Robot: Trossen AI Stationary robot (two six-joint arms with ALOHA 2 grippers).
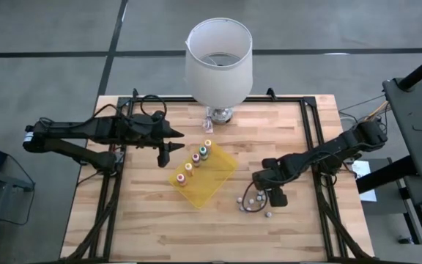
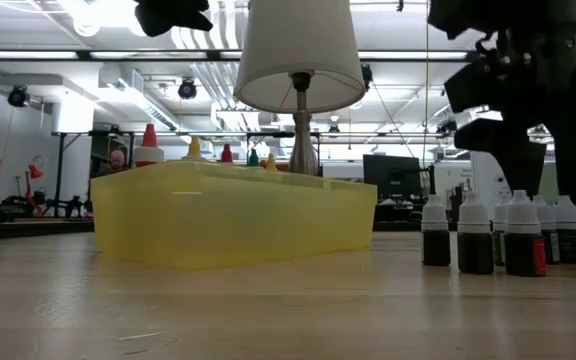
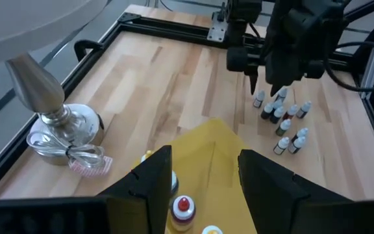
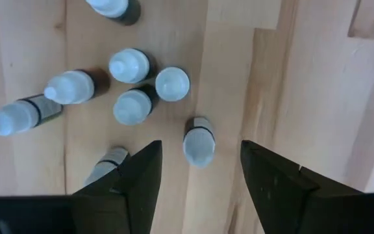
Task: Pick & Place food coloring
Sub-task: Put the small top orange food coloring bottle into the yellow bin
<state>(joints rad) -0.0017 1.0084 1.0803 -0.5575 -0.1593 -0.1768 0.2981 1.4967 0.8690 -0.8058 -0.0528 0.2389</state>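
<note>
While right gripper [image 4: 199, 170] hangs jaws apart, one white-capped bottle [image 4: 199, 142] stands between them, untouched.

A tray [image 1: 215, 183] sits at the middle of the worktop [image 1: 145, 220], with a row of capped bottles [image 1: 196, 160] standing in it. A lamp [image 1: 219, 62] stands at the middle of the far edge. A cluster of white-capped bottles [image 1: 256, 202] stands between the tray and the right edge, the right gripper [image 1: 278, 198] directly over it. The left gripper [image 1: 163, 155] hangs between the tray and the left edge.
</note>
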